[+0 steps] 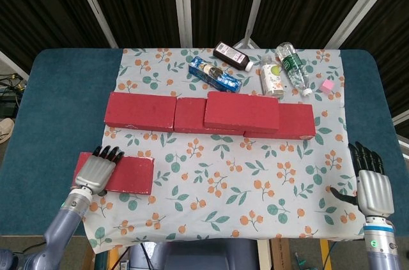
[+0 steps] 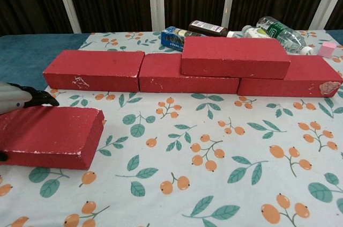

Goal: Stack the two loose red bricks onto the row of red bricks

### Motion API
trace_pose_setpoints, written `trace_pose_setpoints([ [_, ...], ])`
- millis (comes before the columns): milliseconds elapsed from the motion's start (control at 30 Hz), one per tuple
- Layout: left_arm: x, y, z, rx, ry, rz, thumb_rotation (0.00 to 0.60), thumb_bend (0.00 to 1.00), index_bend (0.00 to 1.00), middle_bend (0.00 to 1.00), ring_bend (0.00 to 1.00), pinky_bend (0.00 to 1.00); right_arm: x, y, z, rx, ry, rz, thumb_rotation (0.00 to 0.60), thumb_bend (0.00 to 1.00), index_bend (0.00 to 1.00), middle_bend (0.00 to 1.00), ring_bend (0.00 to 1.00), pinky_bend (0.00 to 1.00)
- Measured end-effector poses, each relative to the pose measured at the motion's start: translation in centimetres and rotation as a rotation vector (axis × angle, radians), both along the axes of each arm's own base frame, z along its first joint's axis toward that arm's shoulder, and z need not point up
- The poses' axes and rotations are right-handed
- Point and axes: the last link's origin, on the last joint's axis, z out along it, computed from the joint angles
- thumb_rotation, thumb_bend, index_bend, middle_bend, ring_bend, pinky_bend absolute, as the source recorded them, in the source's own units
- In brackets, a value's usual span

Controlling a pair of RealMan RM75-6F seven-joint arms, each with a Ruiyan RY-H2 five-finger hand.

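Left hand (image 1: 97,169) flat on loose brick (image 1: 131,174), grasp unclear, mostly cropped in chest view; right hand (image 1: 374,187) spread, empty

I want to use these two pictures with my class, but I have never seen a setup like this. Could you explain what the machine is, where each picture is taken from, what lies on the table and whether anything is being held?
This is a robot with two arms, each ending in a hand with fingers. One picture looks down from its head, the other looks forward from its chest. On the flowered cloth lies a row of red bricks, with one brick stacked on top. Behind them lie bottles and a blue box. The left hand rests on a loose brick; whether it grips is unclear. The right hand is open, holding nothing.
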Motion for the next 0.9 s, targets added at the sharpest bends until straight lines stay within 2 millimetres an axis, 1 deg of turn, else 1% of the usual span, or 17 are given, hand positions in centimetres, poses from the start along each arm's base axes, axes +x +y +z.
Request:
trace_pose_setpoints([
  [100, 0.16, 0.07, -0.14, 0.004, 0.010, -0.008, 0.600, 0.00, 0.00, 0.00, 0.00, 0.14, 0.01, 0.01, 0.03, -0.002, 0.000, 0.000, 0.600, 0.00, 0.00, 0.00, 0.00, 0.00],
  [200, 0.28, 0.16, -0.28, 0.008, 0.018, -0.012, 0.600, 0.00, 0.00, 0.01, 0.00, 0.18, -0.02, 0.00, 0.08, -0.004, -0.002, -0.002, 0.600, 0.00, 0.00, 0.00, 0.00, 0.00],
  [367, 0.52, 0.22, -0.37, 0.023, 0.030, -0.029, 0.600, 0.00, 0.01, 0.16, 0.11, 0.29, -0.02, 0.00, 0.09, -0.003, -0.002, -0.002, 0.600, 0.00, 0.00, 0.00, 0.00, 0.00],
  [467, 0.65, 0.29, -0.40, 0.039, 0.041, -0.046, 0.600, 0.00, 0.05, 0.21, 0.15, 0.31, 0.00, 0.02, 0.08, -0.001, -0.004, -0.001, 0.600, 0.00, 0.00, 0.00, 0.00, 0.00],
  [600, 0.57, 0.29, -0.48, 0.036, 0.063, -0.045, 0.600, 0.00, 0.06, 0.25, 0.19, 0.31, -0.01, 0.03, 0.16, -0.002, -0.005, -0.002, 0.600, 0.00, 0.00, 0.00, 0.00, 0.00],
  [700, 0.61, 0.36, -0.55, 0.031, 0.078, -0.044, 0.600, 0.00, 0.09, 0.30, 0.20, 0.31, -0.07, 0.02, 0.23, -0.005, -0.007, -0.005, 0.600, 0.00, 0.00, 0.00, 0.00, 0.00],
  [767, 0.73, 0.51, -0.56, 0.033, 0.077, -0.044, 0.600, 0.00, 0.13, 0.34, 0.21, 0.31, -0.09, 0.02, 0.25, -0.005, -0.008, -0.006, 0.600, 0.00, 0.00, 0.00, 0.00, 0.00],
  [900, 0.95, 0.85, -0.51, 0.037, 0.073, -0.043, 0.600, 0.00, 0.19, 0.39, 0.23, 0.31, -0.09, 0.02, 0.24, -0.004, -0.006, -0.006, 0.600, 0.00, 0.00, 0.00, 0.00, 0.00],
])
